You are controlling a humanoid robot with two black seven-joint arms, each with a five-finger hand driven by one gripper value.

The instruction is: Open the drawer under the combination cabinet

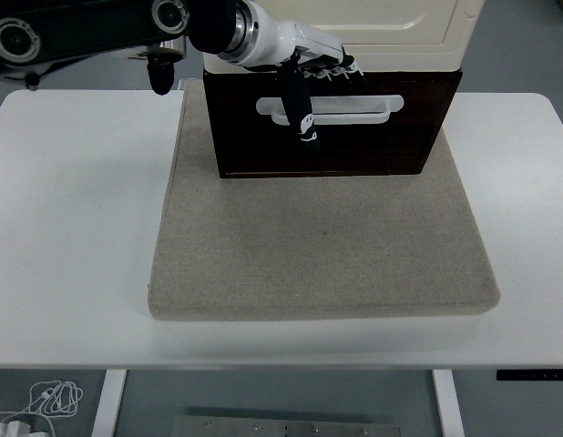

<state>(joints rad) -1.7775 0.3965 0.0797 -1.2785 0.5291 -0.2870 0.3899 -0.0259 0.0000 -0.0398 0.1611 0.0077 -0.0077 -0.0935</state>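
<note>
The combination cabinet has a cream upper body [400,27] over a dark brown drawer [373,150] with a white bar handle [354,109]. It stands at the back of a beige mat [318,246], and the drawer front looks flush and closed. My left hand [313,86] reaches in from the upper left, white-shelled with black digits. Its fingers [332,71] lie along the drawer's top edge, just above the handle. The thumb [301,116] hangs down across the handle's left part. The hand holds nothing that I can see. My right arm is out of sight.
The mat lies on a white table [72,228]. My left forearm [99,27] spans the top left corner above the table's back edge. White cables [45,401] lie on the floor at the bottom left.
</note>
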